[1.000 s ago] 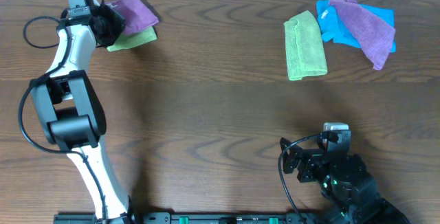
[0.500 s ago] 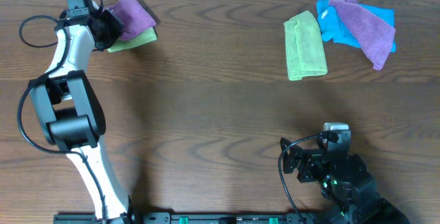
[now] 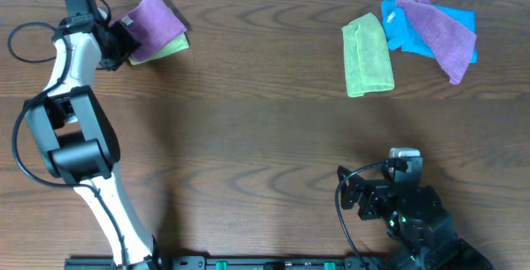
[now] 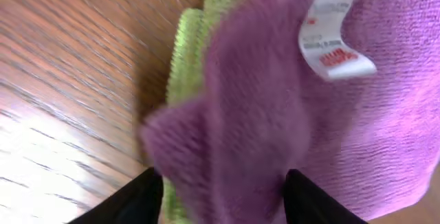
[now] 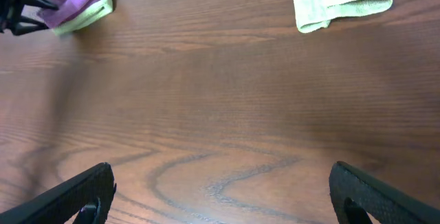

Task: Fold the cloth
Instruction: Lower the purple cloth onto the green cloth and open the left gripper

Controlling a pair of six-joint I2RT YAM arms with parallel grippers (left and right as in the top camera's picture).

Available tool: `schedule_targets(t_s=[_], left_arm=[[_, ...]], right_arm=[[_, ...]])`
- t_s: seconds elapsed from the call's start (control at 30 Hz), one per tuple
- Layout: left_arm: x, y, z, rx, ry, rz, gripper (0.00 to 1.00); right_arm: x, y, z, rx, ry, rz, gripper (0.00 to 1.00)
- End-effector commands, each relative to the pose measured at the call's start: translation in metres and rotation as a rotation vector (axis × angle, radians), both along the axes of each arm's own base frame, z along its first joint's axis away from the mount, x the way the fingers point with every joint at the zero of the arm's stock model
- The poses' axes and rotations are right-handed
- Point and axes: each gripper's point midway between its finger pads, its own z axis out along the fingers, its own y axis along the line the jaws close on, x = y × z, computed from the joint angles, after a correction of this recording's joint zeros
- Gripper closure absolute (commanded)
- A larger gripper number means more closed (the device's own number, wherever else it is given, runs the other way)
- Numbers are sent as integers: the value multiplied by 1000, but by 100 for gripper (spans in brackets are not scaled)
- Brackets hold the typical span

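Note:
A purple cloth (image 3: 155,21) lies folded on top of a folded green cloth (image 3: 171,47) at the table's far left corner. My left gripper (image 3: 117,41) is at the left edge of this stack, its jaws apart. In the left wrist view the purple cloth (image 4: 330,128) with its white label (image 4: 334,36) covers the middle and right of the frame over the green cloth (image 4: 188,52), and a loose fold of it reaches down between the spread black fingers of the left gripper (image 4: 223,198). My right gripper (image 5: 221,195) stands open over bare wood near the front right (image 3: 361,194), holding nothing.
Another folded green cloth (image 3: 368,55) lies at the far right, also seen in the right wrist view (image 5: 340,1). Beside it a blue cloth (image 3: 411,41) sits crumpled under a second purple cloth (image 3: 443,30). The left arm's cable loops at the far left edge.
My left gripper's jaws have come apart, and the arm has drawn back to the left. The purple cloth has shifted a little to the left on the green one. The right arm has not moved.

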Motion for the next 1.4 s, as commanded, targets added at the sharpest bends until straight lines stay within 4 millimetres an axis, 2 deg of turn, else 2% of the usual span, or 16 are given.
schedule_targets(t_s=[0.0, 0.27, 0.47, 0.63, 0.9, 1.1, 1.37], left_arm=[[3, 13, 36, 83, -56, 0, 28], [-1, 15, 75, 128, -106, -5, 4], [-19, 9, 94, 125, -81, -19, 2], [-31, -12, 117, 147, -84, -89, 3], [-41, -63, 158, 194, -138, -190, 5], [-51, -88, 160, 190, -113, -237, 5], [-57, -93, 156, 175, -86, -250, 5]], right_arm=[[1, -3, -1, 6, 3, -22, 1], [1, -3, -1, 6, 3, -22, 1], [1, -3, -1, 6, 3, -22, 1], [1, -3, -1, 6, 3, -22, 1], [1, -3, -1, 6, 3, -22, 1], [1, -3, -1, 6, 3, -22, 1], [1, -3, -1, 6, 3, -22, 1]])
